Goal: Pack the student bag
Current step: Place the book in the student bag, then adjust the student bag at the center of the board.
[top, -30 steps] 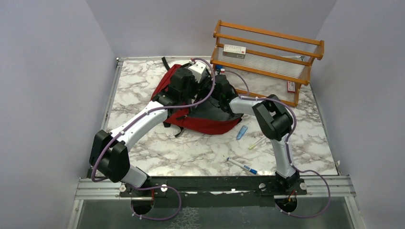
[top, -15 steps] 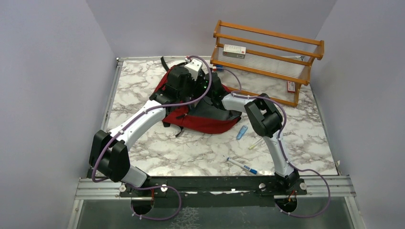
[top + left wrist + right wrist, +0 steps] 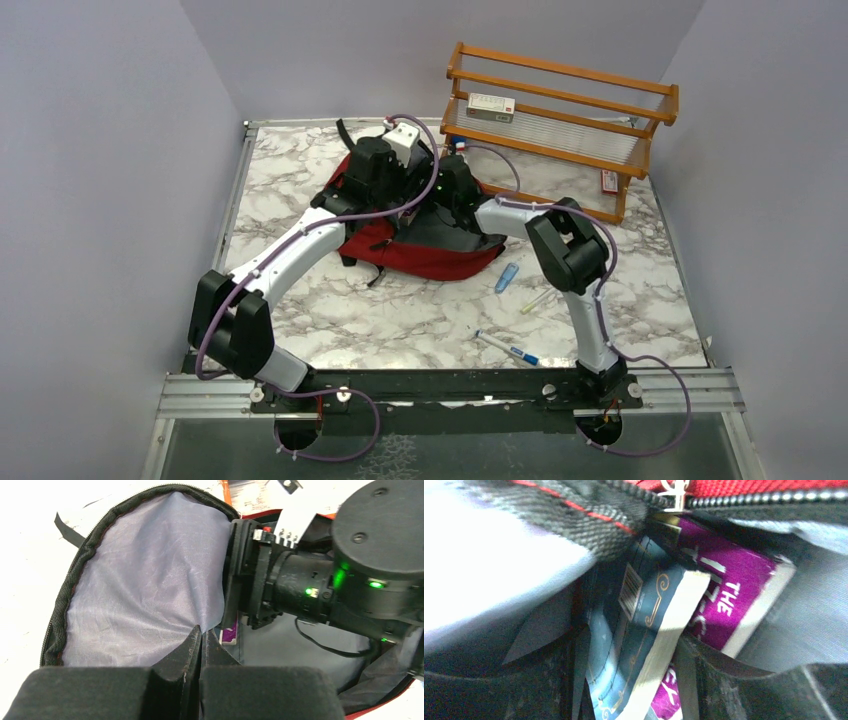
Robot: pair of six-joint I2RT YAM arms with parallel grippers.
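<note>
Two arms meet over the backpack (image 3: 425,258), which we find lying on the marble table (image 3: 400,320) toward its far side, a little left of centre, just in front of the wooden rack (image 3: 560,72), with its mouth gaping upward. The left gripper (image 3: 201,641) has its fingers pressed flat together, and as far as we can see they pinch a fold of the grey lining (image 3: 145,590) at the edge of the opening, holding that flap up. The right gripper (image 3: 631,670) is sunk inside the bag. From its own camera we see a blue book (image 3: 611,675) standing tilted between its two fingers, with the white page edges toward the right one. Both fingers sit close against the book, and we cannot tell whether they grip it or only flank it. Behind the blue book a purple book (image 3: 724,600) leans against the lining, under the black zipper (image 3: 764,499) of the rim. On the rack's upper shelf we see a small white box (image 3: 490,107). Three small things lie on the table to the right of the bag, apart from it: a short blue one (image 3: 507,277), a yellowish pen (image 3: 535,300) and a blue-and-white pen (image 3: 508,350) nearest the arms.
</note>
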